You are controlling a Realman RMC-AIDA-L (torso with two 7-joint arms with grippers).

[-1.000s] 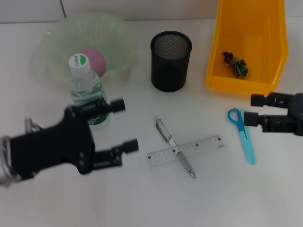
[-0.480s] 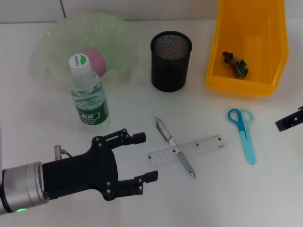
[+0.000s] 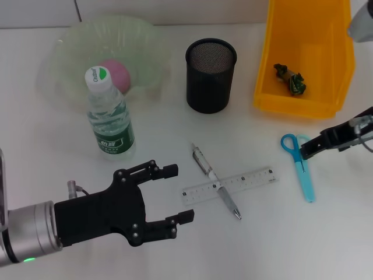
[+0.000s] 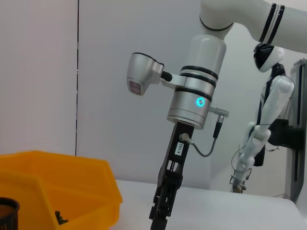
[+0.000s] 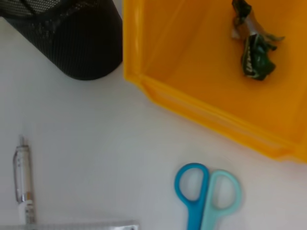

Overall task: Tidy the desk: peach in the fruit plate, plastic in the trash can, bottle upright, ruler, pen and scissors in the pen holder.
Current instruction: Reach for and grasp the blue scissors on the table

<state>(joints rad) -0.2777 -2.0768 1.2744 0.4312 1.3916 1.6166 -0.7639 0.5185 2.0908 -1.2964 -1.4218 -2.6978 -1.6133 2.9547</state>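
Blue scissors [image 3: 300, 166] are lying at centre right, long axis running up-down the frame, handles just beside the right gripper [image 3: 308, 149], grip unclear; left gripper [image 3: 176, 193] is spread open, lower left.

Water bottle [image 3: 109, 118] with green label, print too small to read, clear ruler [image 3: 228, 185] with graduation marks, numbers illegible, no other readable text
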